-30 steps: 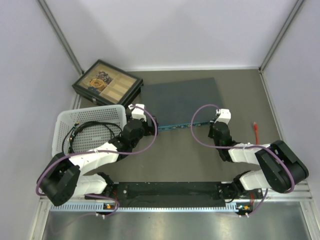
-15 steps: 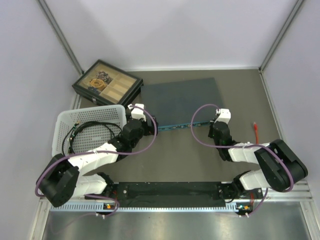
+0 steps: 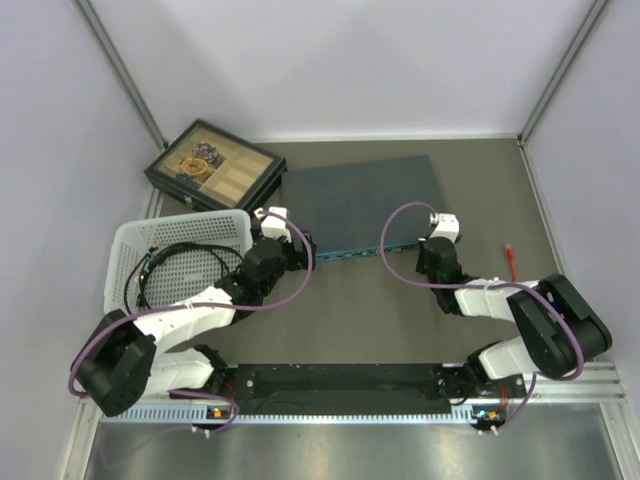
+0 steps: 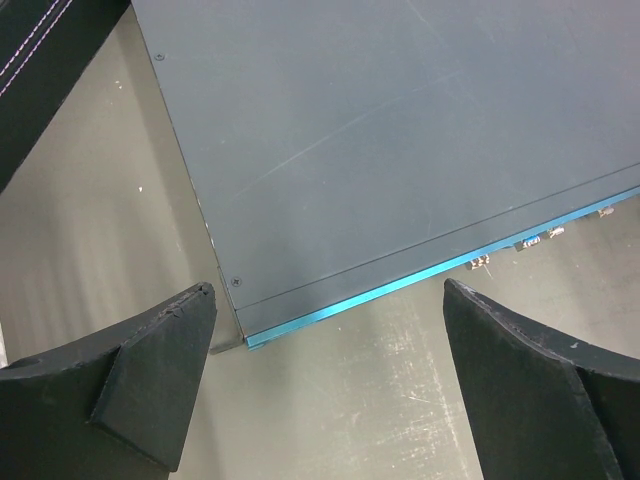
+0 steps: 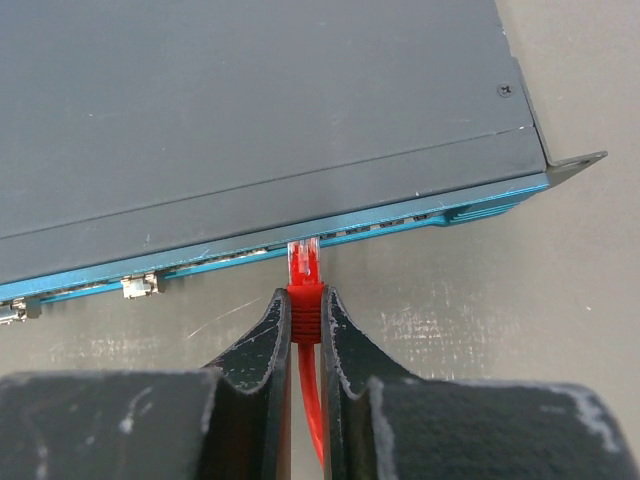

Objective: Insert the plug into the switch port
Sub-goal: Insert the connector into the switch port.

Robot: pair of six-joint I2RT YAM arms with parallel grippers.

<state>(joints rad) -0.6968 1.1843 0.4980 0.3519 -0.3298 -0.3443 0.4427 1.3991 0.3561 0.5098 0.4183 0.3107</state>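
The switch [image 3: 365, 200] is a flat dark blue-grey box with a teal front edge [image 3: 350, 254]. In the right wrist view my right gripper [image 5: 305, 297] is shut on the red boot of the plug [image 5: 305, 265]. The plug's clear tip meets the switch's [image 5: 250, 100] teal socket row; how far in it sits is hidden. From above, the right gripper [image 3: 433, 243] is at the switch's right front corner. My left gripper [image 4: 328, 300] is open and empty, hovering over the switch's [image 4: 380, 130] left front corner; from above the left gripper [image 3: 292, 255] shows there too.
A white basket [image 3: 125, 250] holding black cables stands at the left. A black compartmented tray box [image 3: 212, 165] lies at the back left, its side showing in the left wrist view [image 4: 50, 50]. The red cable's other end [image 3: 513, 262] lies on the table at the right.
My right gripper has moved a little forward towards the switch's teal edge with the plug. The left arm has barely moved.
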